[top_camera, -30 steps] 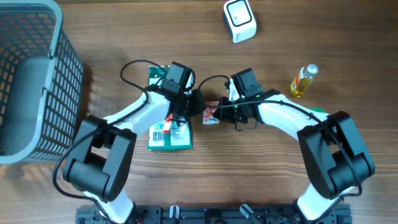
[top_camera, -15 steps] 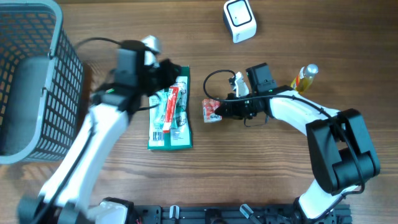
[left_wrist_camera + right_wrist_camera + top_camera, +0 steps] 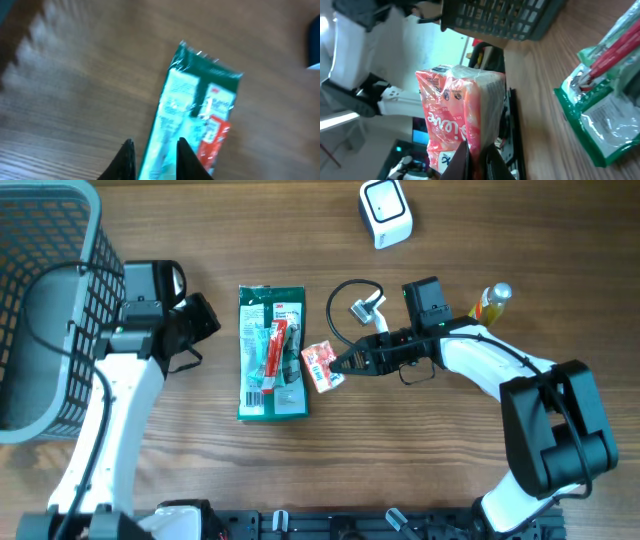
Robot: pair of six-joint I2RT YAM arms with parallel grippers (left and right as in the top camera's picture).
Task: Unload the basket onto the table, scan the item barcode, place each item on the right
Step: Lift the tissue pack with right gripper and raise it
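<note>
At the middle of the table (image 3: pixel 400 470), just right of the green pack (image 3: pixel 272 352), the right pincer (image 3: pixel 340 364) is clamped on the red packet (image 3: pixel 320 367). It grips one edge, so the printed faces are uncovered, which probably leaves the barcode free to be shown. The white scanner (image 3: pixel 385 213) stands at the far edge, well apart, so the packet has yet to be carried and turned toward it. The left pincer (image 3: pixel 205 318), far left beside the grey basket (image 3: pixel 110 290), has its jaws slightly parted and holds nothing, apparently out of the way. Counted: one red packet, one green pack, one scanner, one yellow bottle (image 3: pixel 487 308), one basket, two arms.
</note>
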